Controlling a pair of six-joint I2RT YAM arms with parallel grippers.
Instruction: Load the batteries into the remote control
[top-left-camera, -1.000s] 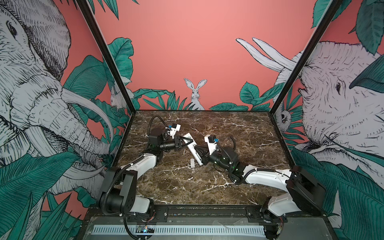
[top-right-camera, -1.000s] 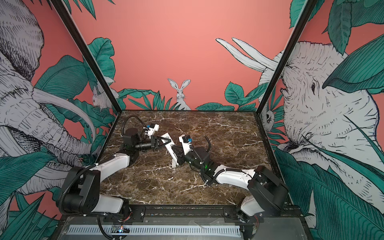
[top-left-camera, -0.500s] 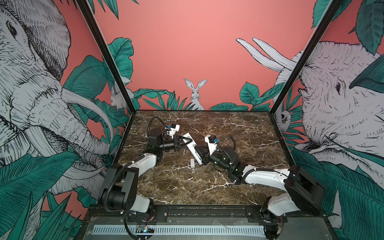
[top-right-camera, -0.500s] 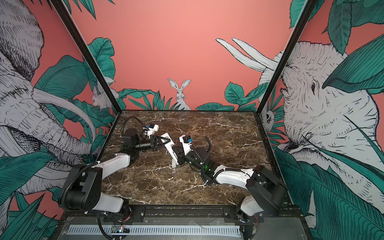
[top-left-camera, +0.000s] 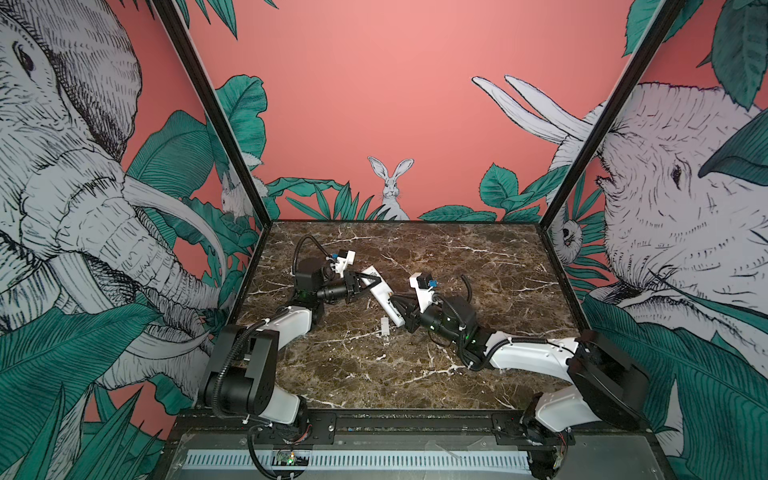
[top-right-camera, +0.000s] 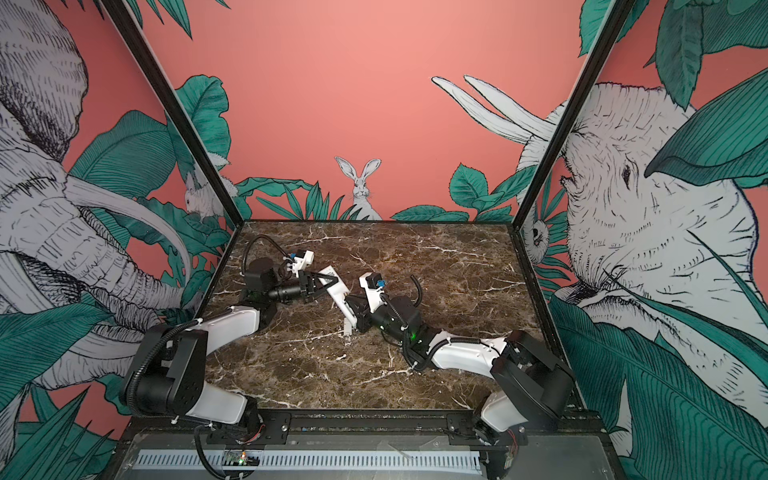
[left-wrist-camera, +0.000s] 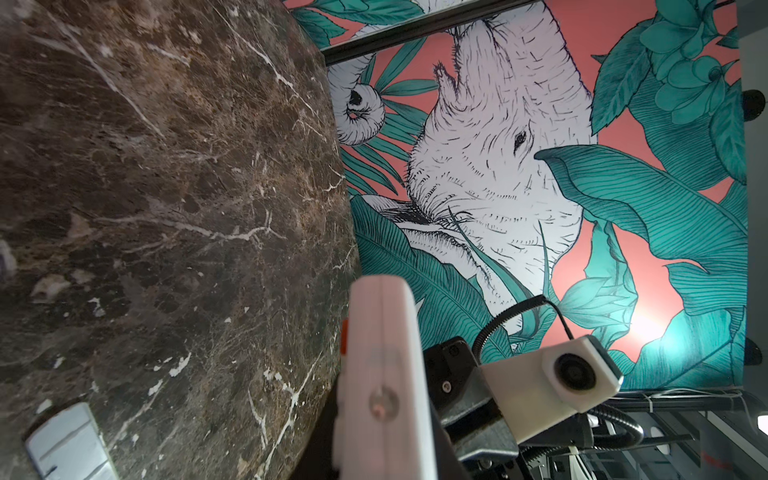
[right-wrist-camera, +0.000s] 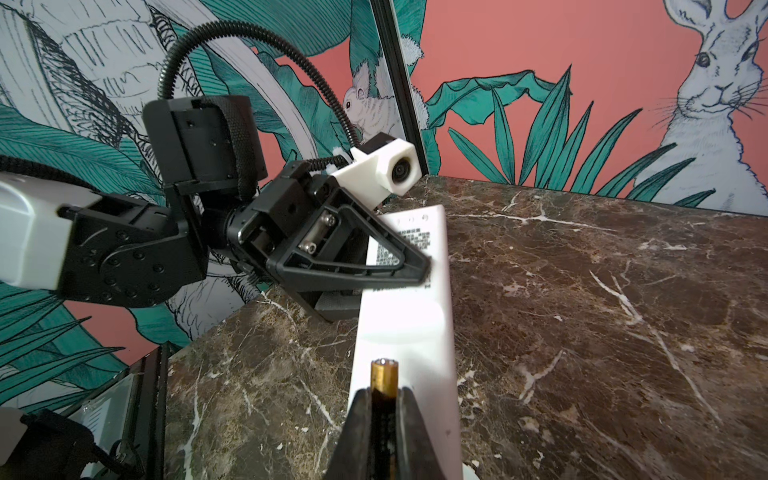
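The remote control (right-wrist-camera: 409, 328), a slim, stiff bar of smooth white plastic, lies plain back up over the marble-patterned counter (right-wrist-camera: 582, 291). The left hand (right-wrist-camera: 422, 272) is clamped across its labelled far end. The right hand (right-wrist-camera: 384, 419) pinches a battery (right-wrist-camera: 383, 372), a small dark cylinder with a brassy tip, above the remote's near end. The battery looks light, hard and slick, so it could likely squirt out unless held mid-body. A flat white cover (top-left-camera: 385, 327) rests nearby.
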